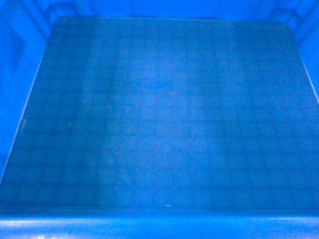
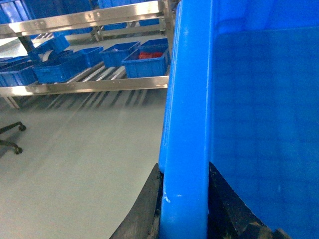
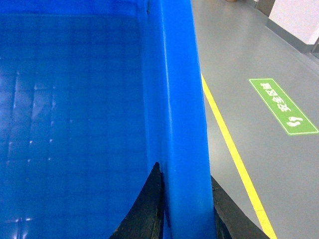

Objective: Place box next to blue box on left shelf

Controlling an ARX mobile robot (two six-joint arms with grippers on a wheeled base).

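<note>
The box (image 1: 159,119) fills the head view, its grid floor bare and its near rim across the bottom edge, so it sits high and close in front of the robot, carried between the two arms rather than resting on anything visible. The left gripper (image 2: 183,209) straddles the box's left rim, one dark finger (image 2: 144,209) outside the wall and one inside, clamped on the thick lip. The right gripper (image 3: 185,209) does the same on the opposite rim, with a finger (image 3: 147,204) inside the box and its partner outside. Pinching opposite rims likely keeps so wide a crate level and stops it swinging while the base moves.

Beyond the box's left wall, across open grey floor (image 2: 75,164), stands the shelf (image 2: 89,85), a metal rack with a roller deck. Several blue bins (image 2: 145,62) sit on it, one holding something red. The box is well apart from that rack, so the placing step has not begun; the robot probably has to close the gap first. On the box's right side the floor carries a yellow line (image 3: 234,154) and a green sign (image 3: 283,105).
</note>
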